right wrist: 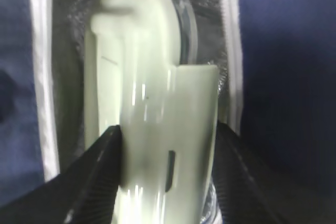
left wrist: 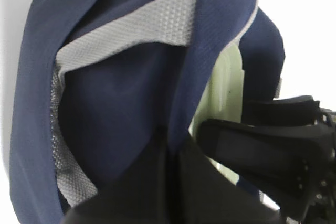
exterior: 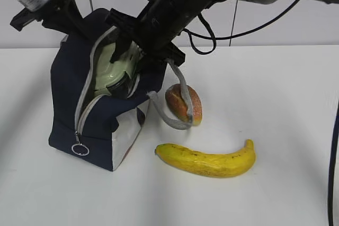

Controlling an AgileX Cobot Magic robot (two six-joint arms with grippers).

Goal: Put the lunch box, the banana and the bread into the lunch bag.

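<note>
1. While the lunch bag (exterior: 98, 109) stands upright on the white table (exterior: 275, 130) toward its left side, its zippered top gapes open, and the metal ring pull (exterior: 80, 149) hangs low on the front face.
2. Inside that opening sits the lunch box (exterior: 114, 70), tipped on edge so its sage-green lid faces outward, partly below the bag's rim.
3. From the right, the right claw (right wrist: 168, 145) reaches into the mouth of the bag; in the right wrist view its two black fingers (right wrist: 100, 166) press against either side of the lunch box's green lid, so it is clenched on the box.
4. At the bag's far left upper edge is the left claw (exterior: 63, 17); the left wrist view shows dark fabric and a grey strap (left wrist: 131, 27) close in front of it, but whether it pinches the fabric cannot be told.
5. Just beside the bag's right side lies the bread (exterior: 184, 103), with a loop of grey strap handle (exterior: 177, 115) draped across it.
6. Nearer the table's front edge, apart from the bread, lies the banana (exterior: 207, 161), yellow with brown speckles, its ends curving upward.
</note>
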